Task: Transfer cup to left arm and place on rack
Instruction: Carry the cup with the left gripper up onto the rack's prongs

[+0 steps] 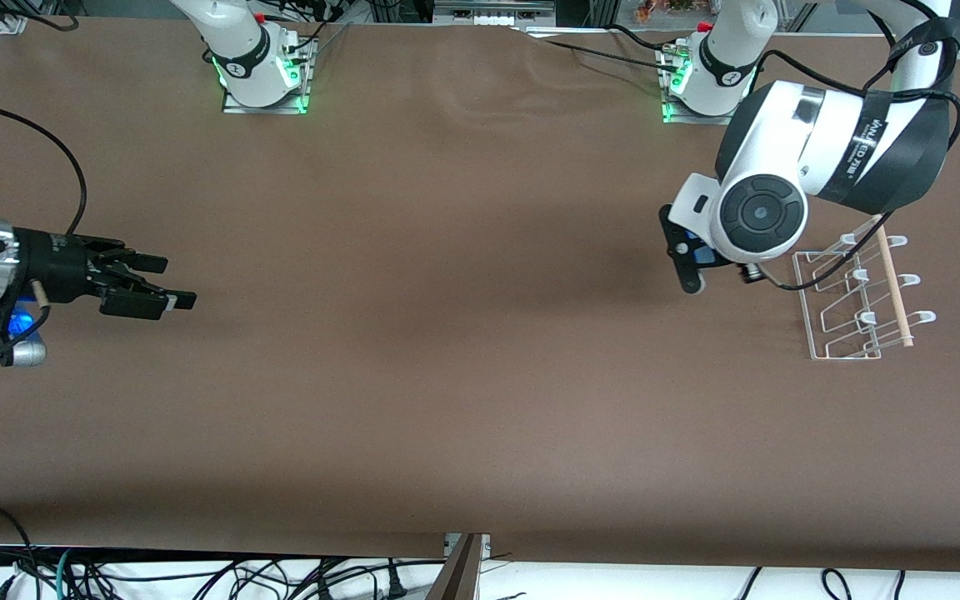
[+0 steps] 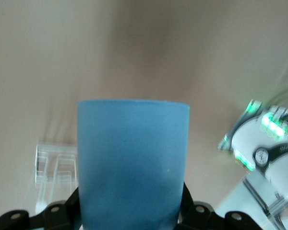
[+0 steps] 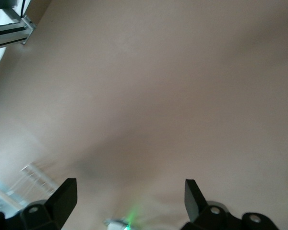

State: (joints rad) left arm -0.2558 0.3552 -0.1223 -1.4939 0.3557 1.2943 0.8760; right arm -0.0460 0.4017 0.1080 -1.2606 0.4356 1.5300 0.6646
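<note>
Left gripper (image 1: 694, 265) grips the blue cup (image 2: 133, 163) above the surface (image 1: 463, 375) beside the rack (image 1: 855, 300); right gripper (image 1: 165, 283) waits, spread wide and empty.

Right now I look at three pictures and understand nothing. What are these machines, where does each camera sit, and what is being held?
Two robot arms work at a brown table. One picture looks down from a high camera facing them; the other two come from cameras on each arm's wrist. The left tool is shut on a blue cup, up in the air beside a white wire rack. The right tool is open and holds nothing; that arm waits over its own end of the table.
</note>
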